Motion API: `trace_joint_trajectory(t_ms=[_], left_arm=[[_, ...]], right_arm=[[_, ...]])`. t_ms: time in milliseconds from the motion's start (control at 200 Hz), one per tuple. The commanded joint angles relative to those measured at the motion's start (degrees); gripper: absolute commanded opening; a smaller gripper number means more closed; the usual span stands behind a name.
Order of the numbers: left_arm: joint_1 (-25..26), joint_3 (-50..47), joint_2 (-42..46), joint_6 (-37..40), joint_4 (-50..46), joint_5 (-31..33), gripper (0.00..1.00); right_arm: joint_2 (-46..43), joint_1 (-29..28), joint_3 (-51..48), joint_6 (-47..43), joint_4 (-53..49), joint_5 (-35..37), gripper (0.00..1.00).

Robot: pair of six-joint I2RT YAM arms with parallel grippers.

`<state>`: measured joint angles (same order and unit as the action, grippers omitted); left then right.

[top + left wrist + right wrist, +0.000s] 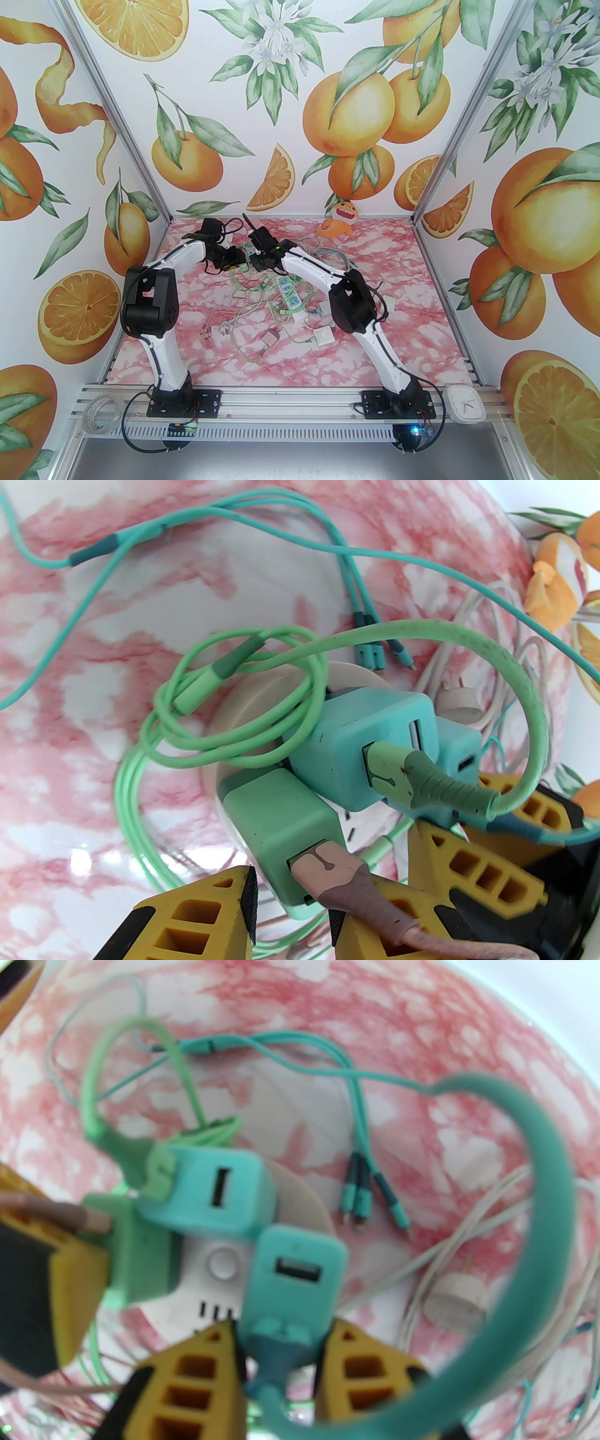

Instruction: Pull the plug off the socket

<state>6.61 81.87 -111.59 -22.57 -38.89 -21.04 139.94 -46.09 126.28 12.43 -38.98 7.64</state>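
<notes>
Left gripper (293, 902) clamps green charger (140, 1260), 9 o'clock on socket (206, 1288) from right wrist. Right gripper (283, 1335) pinches small teal charger (295, 1269) at its cable end. Nothing unplugged; pull pending.

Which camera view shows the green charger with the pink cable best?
The left wrist view: the green charger is sharp and close, with its pink cable plugged in. The right wrist view shows it blurred, at the left. In the top view it is too small to tell.

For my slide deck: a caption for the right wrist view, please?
Right gripper closed on the nearest teal charger, standing on the round white socket.
</notes>
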Motion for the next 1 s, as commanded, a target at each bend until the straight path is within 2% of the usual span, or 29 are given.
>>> trace_joint_trajectory(t_ms=[0, 135, 405, 591, 736, 991], left_arm=[[2.7, -4.8, -8.0, -0.1, -6.8, 6.6, 0.33], [2.7, -5.1, -7.8, 0.2, -7.1, 7.2, 0.33], [2.7, -5.8, -8.0, 0.0, -6.5, 7.1, 0.33], [2.7, -5.6, -8.2, -0.1, -6.5, 7.2, 0.33], [2.7, -5.3, -8.4, -0.1, -6.6, 7.1, 0.33], [2.7, -4.4, -8.5, -0.2, -7.0, 7.0, 0.33]], right_arm=[[0.6, -9.0, 4.4, -0.8, 6.5, -10.6, 0.19], [-1.2, -7.5, 3.0, -2.3, 5.9, -8.2, 0.19], [-7.6, 2.6, -5.6, 2.3, 10.3, -10.2, 0.19], [-10.3, 5.8, -10.0, 4.2, 12.8, -9.6, 0.18], [-9.7, 4.5, -9.2, 4.3, 12.9, -9.8, 0.19], [-4.0, -4.0, -2.0, 0.9, 8.3, -6.0, 0.2]])
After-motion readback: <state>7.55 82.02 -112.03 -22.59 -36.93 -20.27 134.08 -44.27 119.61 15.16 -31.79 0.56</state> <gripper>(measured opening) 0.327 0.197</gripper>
